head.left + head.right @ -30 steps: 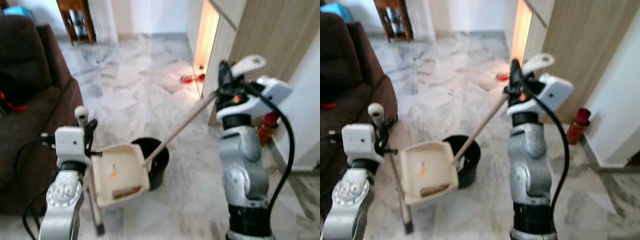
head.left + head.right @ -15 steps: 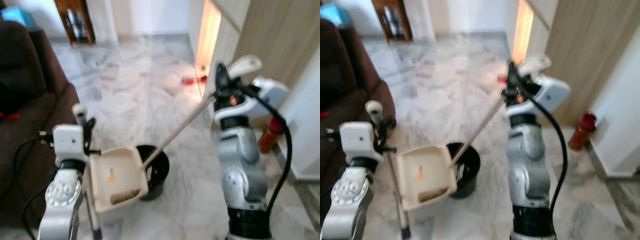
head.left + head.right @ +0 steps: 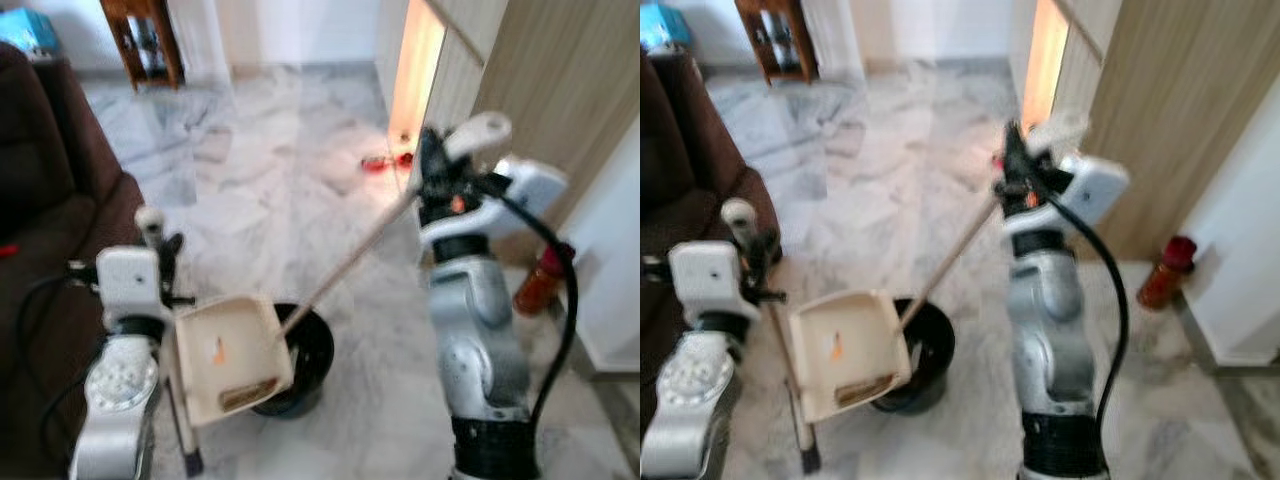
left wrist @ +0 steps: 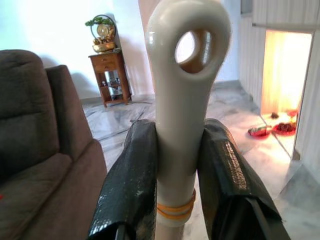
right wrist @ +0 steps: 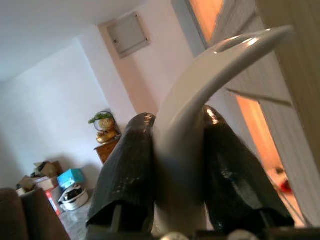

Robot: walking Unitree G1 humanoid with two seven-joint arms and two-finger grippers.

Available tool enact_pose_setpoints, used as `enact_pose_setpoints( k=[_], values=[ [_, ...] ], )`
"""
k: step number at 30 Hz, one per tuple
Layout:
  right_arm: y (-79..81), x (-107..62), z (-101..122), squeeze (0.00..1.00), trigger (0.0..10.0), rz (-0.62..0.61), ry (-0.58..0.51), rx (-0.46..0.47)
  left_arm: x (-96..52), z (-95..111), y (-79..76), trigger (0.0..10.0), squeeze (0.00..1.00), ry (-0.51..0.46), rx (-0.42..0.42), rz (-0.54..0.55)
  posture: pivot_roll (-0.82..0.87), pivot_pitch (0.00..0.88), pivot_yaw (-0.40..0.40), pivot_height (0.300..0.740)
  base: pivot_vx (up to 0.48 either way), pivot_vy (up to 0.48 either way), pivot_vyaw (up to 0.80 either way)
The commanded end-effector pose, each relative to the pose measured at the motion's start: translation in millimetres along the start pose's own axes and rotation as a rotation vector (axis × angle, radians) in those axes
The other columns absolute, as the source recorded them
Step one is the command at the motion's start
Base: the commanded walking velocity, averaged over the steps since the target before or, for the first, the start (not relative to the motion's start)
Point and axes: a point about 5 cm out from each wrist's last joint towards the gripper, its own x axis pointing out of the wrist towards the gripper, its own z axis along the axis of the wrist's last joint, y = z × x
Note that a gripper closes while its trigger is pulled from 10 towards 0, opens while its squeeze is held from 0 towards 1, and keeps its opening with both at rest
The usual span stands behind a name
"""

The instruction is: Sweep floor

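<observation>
Left gripper (image 4: pixel 177 195) clamps broom handle (image 4: pixel 184 100); cream dustpan (image 3: pixel 230 355) tilted over black bin (image 3: pixel 300 360). Right gripper (image 5: pixel 175 175) clamps dustpan handle (image 3: pixel 345 262), slanting down to the dustpan. Left wrist view adds orange band; no legible writing.

Dustpan (image 3: pixel 230 355) now moved over the black bin (image 3: pixel 300 360), broom handle (image 3: pixel 350 260) and both arms likewise shifted.

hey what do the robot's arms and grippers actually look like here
Both arms are silver with rounded jointed segments and black bands. Each wrist carries a white boxy housing, with a thick black cable looping from it. The left gripper and right gripper each have two long, glossy black fingers; faint printed text runs along one left finger.
</observation>
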Motion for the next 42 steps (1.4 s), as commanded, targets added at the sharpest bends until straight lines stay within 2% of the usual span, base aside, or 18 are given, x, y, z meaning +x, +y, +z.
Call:
enact_pose_setpoints(
  k=[1,18,25,29,35,36,40,42],
  values=[
    [17.1,5.0,12.1,0.00,10.0,0.057,-0.063,0.053,-0.1,9.8,3.1,10.0,0.00,-0.051,0.008,0.008,0.07,0.058,0.010,0.740,0.349,0.000,0.00],
    [23.4,9.8,20.8,0.00,10.0,0.089,-0.100,0.081,-2.2,10.9,4.6,10.0,0.00,-0.059,0.003,0.019,0.07,0.052,0.006,0.740,0.345,0.000,0.00],
    [25.2,8.9,19.4,0.00,10.0,0.096,-0.090,0.081,-3.6,11.4,5.2,10.0,0.00,-0.065,-0.001,0.027,0.07,0.058,0.004,0.740,0.000,0.000,0.00],
    [27.9,8.6,20.5,0.00,10.0,0.114,-0.100,0.048,-4.1,11.6,5.4,10.0,0.00,-0.067,-0.001,0.028,0.07,0.062,0.005,0.740,0.000,0.000,0.00],
    [42.7,4.6,24.7,0.00,10.0,0.189,-0.137,0.000,-6.4,10.5,5.2,10.0,0.00,-0.065,-0.003,0.022,0.07,0.064,0.005,0.740,0.000,0.000,0.00],
    [49.9,2.0,25.1,0.00,10.0,0.225,-0.148,-0.023,-8.9,8.1,5.1,10.0,0.00,-0.056,0.007,0.012,0.07,0.066,0.007,0.740,0.000,0.000,0.00],
    [57.8,-1.1,25.8,0.00,10.0,0.264,-0.164,-0.044,-13.7,3.7,5.8,10.0,0.00,-0.039,0.026,0.001,0.07,0.066,0.007,0.740,0.000,0.000,0.00],
    [66.8,-3.4,29.4,0.00,10.0,0.293,-0.197,-0.063,-21.3,-0.8,8.3,10.0,0.00,-0.011,0.040,-0.009,0.07,0.068,0.010,0.740,0.000,0.000,0.00]
  ],
)
